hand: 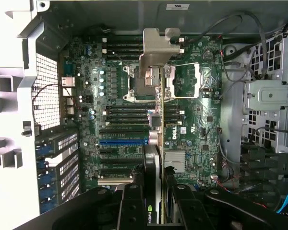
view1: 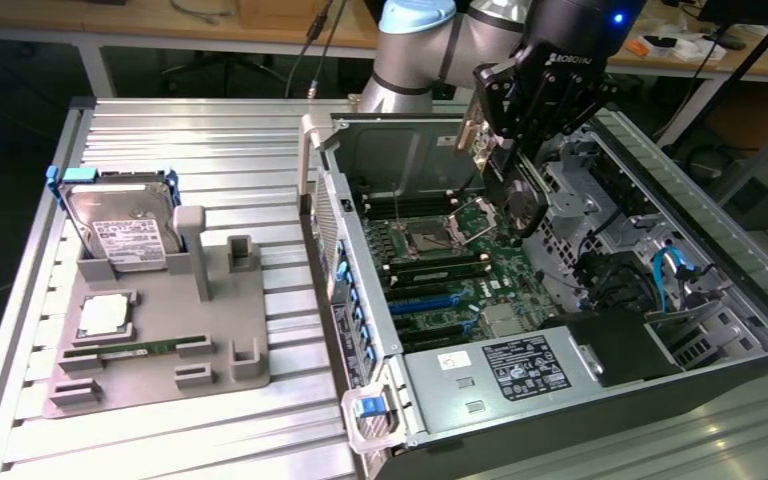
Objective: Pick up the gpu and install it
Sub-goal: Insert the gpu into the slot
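Surface: I see a ribbed, silvery metal table, its ribs running across the exterior view.
Exterior view's left: a grey moulded holder tray sits flat on the ribs.
Exterior view's right: an open computer case lies on its side, open face up.
Spacing: I note that tray and case are apart, with a narrow strip of bare table between them.
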You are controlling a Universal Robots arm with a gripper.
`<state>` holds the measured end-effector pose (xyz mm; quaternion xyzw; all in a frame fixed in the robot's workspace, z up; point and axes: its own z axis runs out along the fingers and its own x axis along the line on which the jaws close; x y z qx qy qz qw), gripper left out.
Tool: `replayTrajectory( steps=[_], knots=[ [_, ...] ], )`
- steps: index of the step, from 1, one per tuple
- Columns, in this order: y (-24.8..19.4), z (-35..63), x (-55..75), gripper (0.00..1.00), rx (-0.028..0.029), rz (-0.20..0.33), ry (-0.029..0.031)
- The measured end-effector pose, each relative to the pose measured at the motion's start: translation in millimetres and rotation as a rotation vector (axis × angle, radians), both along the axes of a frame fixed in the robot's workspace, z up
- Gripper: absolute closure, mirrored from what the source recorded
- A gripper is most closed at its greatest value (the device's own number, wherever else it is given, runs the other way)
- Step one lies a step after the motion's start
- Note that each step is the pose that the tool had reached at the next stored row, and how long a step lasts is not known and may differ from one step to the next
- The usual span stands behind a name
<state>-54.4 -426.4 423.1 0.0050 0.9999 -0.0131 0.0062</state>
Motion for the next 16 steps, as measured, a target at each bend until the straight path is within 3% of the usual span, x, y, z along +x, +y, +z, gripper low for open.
replayTrajectory(
  steps=[4, 16],
  knots=[
    [0.0, 0.0, 0.0, 0.73, 0.0001, 0.002, 0.0],
    [0.0, 0.0, 0.0, 0.73, 0.0, 0.079, 0.0]
  ],
)
